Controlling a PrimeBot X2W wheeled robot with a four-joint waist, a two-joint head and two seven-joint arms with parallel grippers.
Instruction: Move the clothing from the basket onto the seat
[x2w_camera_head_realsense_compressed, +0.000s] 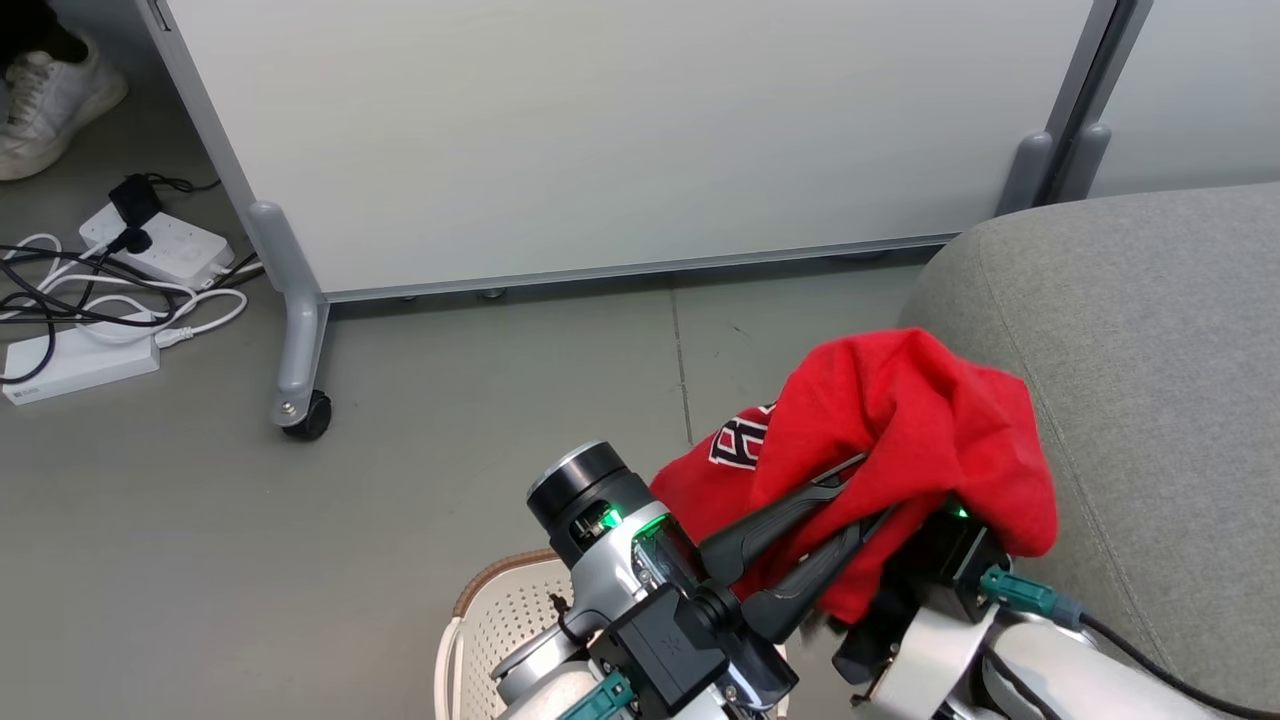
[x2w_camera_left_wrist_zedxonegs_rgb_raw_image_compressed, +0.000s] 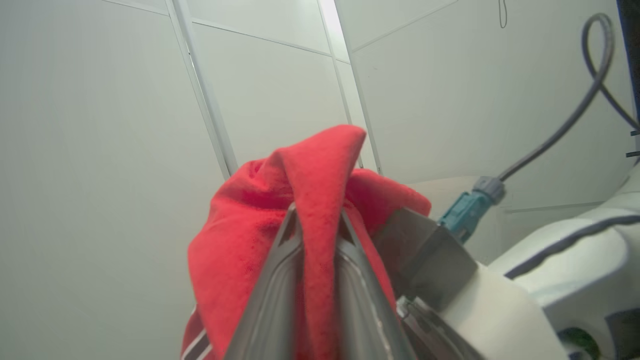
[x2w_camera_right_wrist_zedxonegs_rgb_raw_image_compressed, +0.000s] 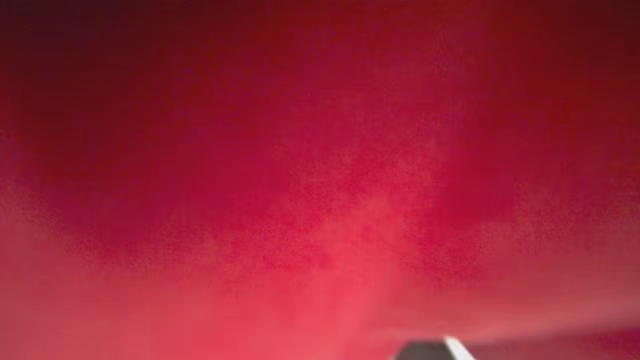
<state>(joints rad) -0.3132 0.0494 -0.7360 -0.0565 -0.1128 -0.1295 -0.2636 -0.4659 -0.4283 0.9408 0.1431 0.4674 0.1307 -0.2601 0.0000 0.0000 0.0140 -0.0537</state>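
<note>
Can't see into the cut-off basket (x2w_camera_head_realsense_compressed: 500, 610); pinching clothing (x2w_camera_head_realsense_compressed: 900, 420) with left claw (x2w_camera_left_wrist_zedxonegs_rgb_raw_image_compressed: 319, 220); cannot tell state of right claw (x2w_camera_head_realsense_compressed: 935, 555) (buried in red).

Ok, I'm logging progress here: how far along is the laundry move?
Done: one red garment is up out of the basket. In hand: the left gripper pinches it beside the seat's edge, fabric draped over the right wrist. Left: laying it on the seat; whether more remains in the basket is hidden.
</note>
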